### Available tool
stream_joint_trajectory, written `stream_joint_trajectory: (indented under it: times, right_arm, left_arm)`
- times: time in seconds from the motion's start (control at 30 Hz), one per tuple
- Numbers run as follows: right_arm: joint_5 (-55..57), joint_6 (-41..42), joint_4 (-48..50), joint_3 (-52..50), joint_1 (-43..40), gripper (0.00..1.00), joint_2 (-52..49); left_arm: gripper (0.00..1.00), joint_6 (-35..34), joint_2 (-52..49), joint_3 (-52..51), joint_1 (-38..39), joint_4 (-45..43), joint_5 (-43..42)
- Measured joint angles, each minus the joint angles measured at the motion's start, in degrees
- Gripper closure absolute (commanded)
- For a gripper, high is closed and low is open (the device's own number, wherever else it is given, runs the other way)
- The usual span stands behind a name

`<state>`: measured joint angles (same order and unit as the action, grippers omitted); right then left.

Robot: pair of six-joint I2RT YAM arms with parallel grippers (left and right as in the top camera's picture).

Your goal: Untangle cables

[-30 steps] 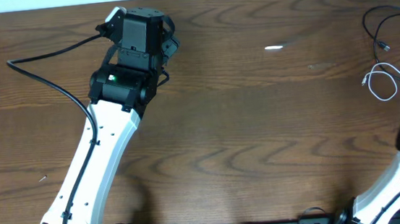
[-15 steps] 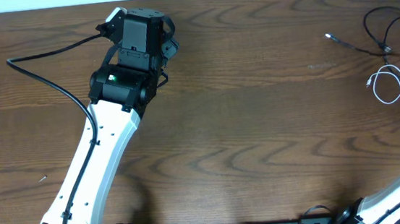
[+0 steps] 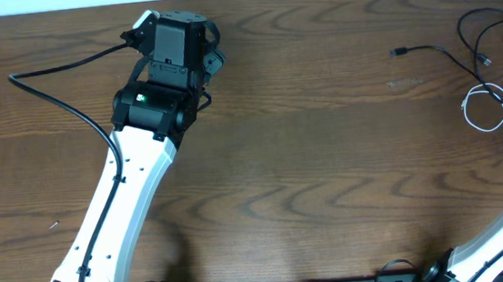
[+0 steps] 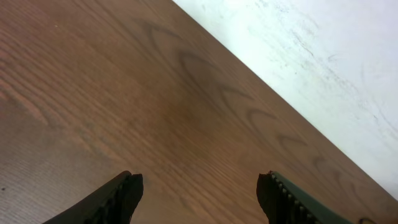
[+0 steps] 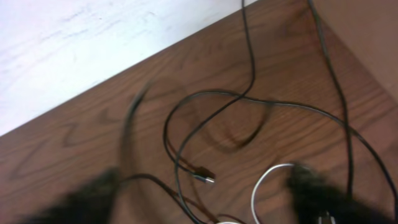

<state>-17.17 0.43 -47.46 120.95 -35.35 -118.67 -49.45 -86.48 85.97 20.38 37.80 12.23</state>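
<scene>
**Cables bunched at the table's far right, both grippers free**

We see the cables [image 3: 480,59] gathered near the far right corner of the wooden table [image 3: 328,180]. The black cords [image 5: 168,130] loop and cross one another. One strand reaches left over bare wood and ends in a small plug [image 3: 399,52]. The white cord [image 5: 256,186] curls in a loop on the robot's side of the black ones and meets them near the table's right edge. The right gripper [image 5: 205,199] hangs over this tangle. Its fingers show as dark blurs standing wide apart, and nothing is clamped between them. The left gripper [image 4: 199,196] sits well apart from the cables, near the table's far edge on the left. Its jaws are released over bare wood and grasp nothing.
</scene>
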Motion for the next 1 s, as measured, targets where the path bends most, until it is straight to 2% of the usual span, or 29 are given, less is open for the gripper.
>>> stream_joint_trajectory:
  times: [0.23, 0.5, 0.67, 0.87, 0.9, 0.93, 1.0]
  right_arm:
    - [3.5, -0.2, -7.8, 0.9, 2.0, 0.01, 0.0]
    - [6.6, 0.1, -20.1, 8.0, 5.7, 0.01, 0.0]
    - [2.6, -4.3, -27.5, 13.0, 8.9, 0.01, 0.0]
    - [-1.1, -10.1, -35.4, 17.9, 16.8, 0.01, 0.3]
    - [-1.4, -10.5, -35.8, 18.0, 18.4, 0.01, 0.5]
    - [-1.5, -11.0, -36.1, 18.0, 20.5, 0.01, 0.8]
    - [-1.9, -11.5, -36.5, 18.0, 23.8, 0.01, 1.3]
  left_arm:
    - [0.35, 2.5, 0.0, 0.0, 0.0, 0.8, 0.1]
    - [0.35, 8.0, 0.0, 0.0, 0.0, 0.8, 0.1]
    - [0.35, 15.9, 0.0, 0.0, 0.0, 0.8, 0.1]
    - [0.34, 27.0, 0.8, 0.0, 0.0, 1.3, 0.1]
    - [0.25, 28.4, 1.3, 0.0, 0.0, 1.4, 0.1]
    - [0.12, 29.8, 2.1, 0.0, 0.0, 1.6, 0.1]
    - [0.08, 31.2, 3.4, 0.0, 0.0, 2.2, 0.1]
